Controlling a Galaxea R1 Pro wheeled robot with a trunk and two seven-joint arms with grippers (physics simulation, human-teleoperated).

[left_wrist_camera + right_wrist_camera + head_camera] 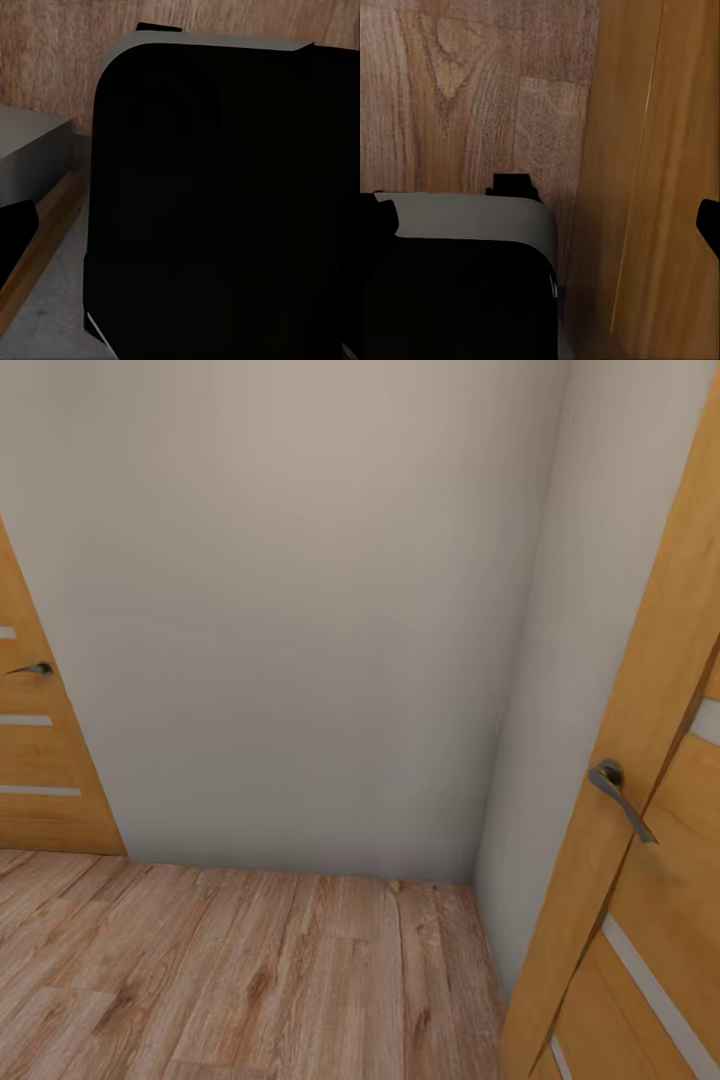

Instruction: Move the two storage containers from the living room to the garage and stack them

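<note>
1. Pale wall [290, 610] took up most of the head view, meeting a second wall [560, 660] at a corner on the right.
2. Light wood plank floor [250, 980] ran along the bottom up to the walls; same planks seen in both wrist views.
3. Wooden door [640, 880] stood at the right edge w/ a grey lever handle [620, 798]; right wrist view had a door panel [652, 180] just beside the robot's dark, grey-rimmed body [457, 285].
4. Another wooden door [40, 760] at the left edge, w/ pale strips and a small handle [32, 669].
5. Left wrist view: big black rounded robot body [225, 202] in front of the planks.
6. Claws: left and right – can't tell if apart or together.
7. Orange-red boxes: nowhere to place from these views.
</note>
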